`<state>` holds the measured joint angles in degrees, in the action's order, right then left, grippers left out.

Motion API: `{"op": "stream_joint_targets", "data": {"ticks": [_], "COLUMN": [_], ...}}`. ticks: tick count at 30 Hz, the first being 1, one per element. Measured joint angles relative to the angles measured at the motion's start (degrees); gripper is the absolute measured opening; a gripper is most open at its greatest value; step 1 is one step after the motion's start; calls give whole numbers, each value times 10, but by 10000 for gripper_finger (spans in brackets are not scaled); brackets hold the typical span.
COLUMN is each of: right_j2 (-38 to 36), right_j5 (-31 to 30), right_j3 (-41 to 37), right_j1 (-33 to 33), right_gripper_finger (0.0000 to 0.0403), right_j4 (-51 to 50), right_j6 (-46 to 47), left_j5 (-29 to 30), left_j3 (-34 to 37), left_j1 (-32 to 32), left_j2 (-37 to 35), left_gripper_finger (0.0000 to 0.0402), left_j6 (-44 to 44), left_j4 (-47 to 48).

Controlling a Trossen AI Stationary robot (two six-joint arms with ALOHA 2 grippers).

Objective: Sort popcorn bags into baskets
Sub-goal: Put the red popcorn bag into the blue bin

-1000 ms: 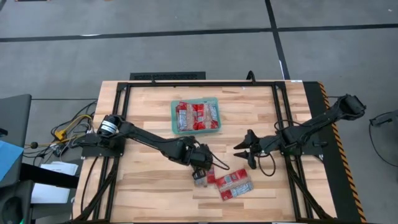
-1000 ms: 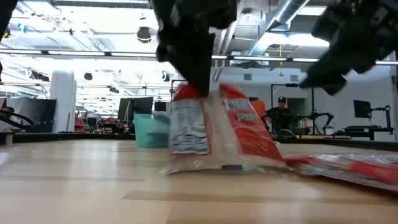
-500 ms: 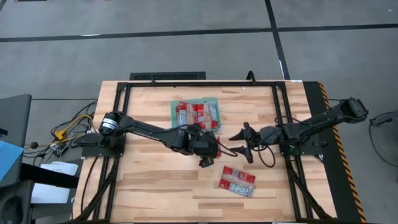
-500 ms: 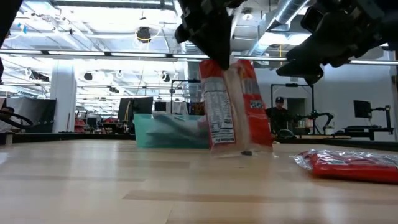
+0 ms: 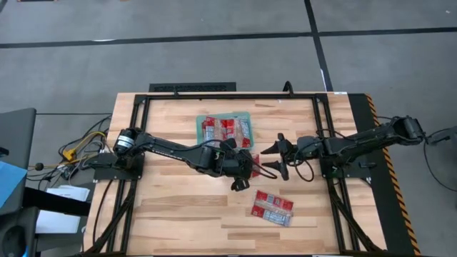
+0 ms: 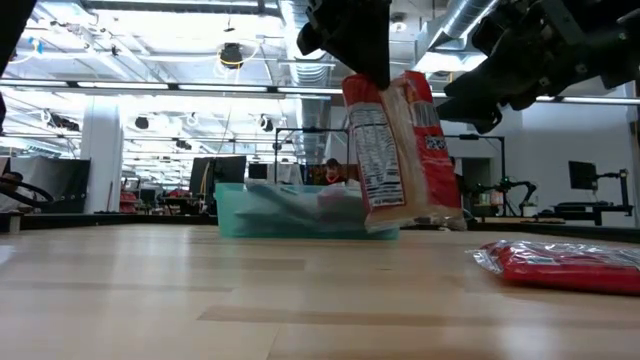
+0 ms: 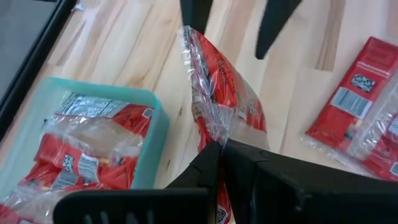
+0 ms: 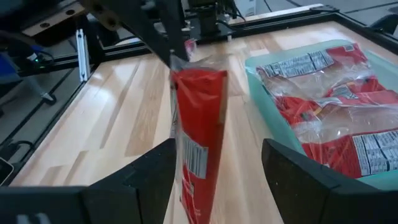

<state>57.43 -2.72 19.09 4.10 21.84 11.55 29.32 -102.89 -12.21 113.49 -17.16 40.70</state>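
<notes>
1. Held bag (image 6: 402,150): hangs clear of the table, pinched at its top edge by the left gripper (image 5: 243,171); red w/ white label panel, tilted a bit. In the high view it sits just off the tray's near right corner, not over it.
2. Left gripper: fingers (image 7: 214,163) clamped tight on the bag's clear seam, seen in the left wrist view.
3. Tray (image 5: 200,121): teal, at table centre toward the far edge, already holds several bags (image 5: 225,130) lying flat and overlapping; same load shows in the right wrist view (image 8: 323,106).
4. Loose bag (image 5: 271,207): one lying flat on the wood, nearer the front edge and to the right of the held bag, well apart from the tray; low view shows it at right (image 6: 560,265).
5. Right gripper (image 5: 273,158): hovers above the table just right of the held bag, fingers spread wide, nothing in them, pointing at the bag.
6. Table (image 5: 164,207): light wood w/ black frame rails round it.
</notes>
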Motion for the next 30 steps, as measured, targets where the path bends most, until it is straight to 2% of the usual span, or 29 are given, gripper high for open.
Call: {"op": "stream_joint_targets", "data": {"ticks": [6, 11, 16, 18, 20, 25, 27, 30], "right_j2": [4, 34, 60, 65, 65, 65, 65, 60], "right_j5": [13, 13, 13, 12, 13, 14, 14, 1], "right_j3": [0, 0, 0, 0, 0, 0, 0, 1], "right_j1": [-1, -1, 4, 8, 8, 5, 2, -1], "right_gripper_finger": [262, 262, 249, 225, 185, 34, 25, 40], "right_j4": [3, 22, 33, 38, 40, 42, 44, 40], "right_j6": [-4, -6, 8, 8, 8, 2, 3, 8], "left_j5": [-3, -16, -20, -24, -29, -27, -30, -46], "left_j3": [0, 0, 0, 0, 0, 0, 0, 0], "left_j1": [12, 16, 16, 16, 16, 20, 22, 28], "left_j2": [0, 0, 0, 0, 0, 0, 0, -2], "left_gripper_finger": [0, 0, 0, 0, 0, 1, 6, 31], "left_j6": [12, 40, 45, 45, 45, 29, 18, 1], "left_j4": [-31, -70, -70, -70, -71, -72, -72, -72]}}
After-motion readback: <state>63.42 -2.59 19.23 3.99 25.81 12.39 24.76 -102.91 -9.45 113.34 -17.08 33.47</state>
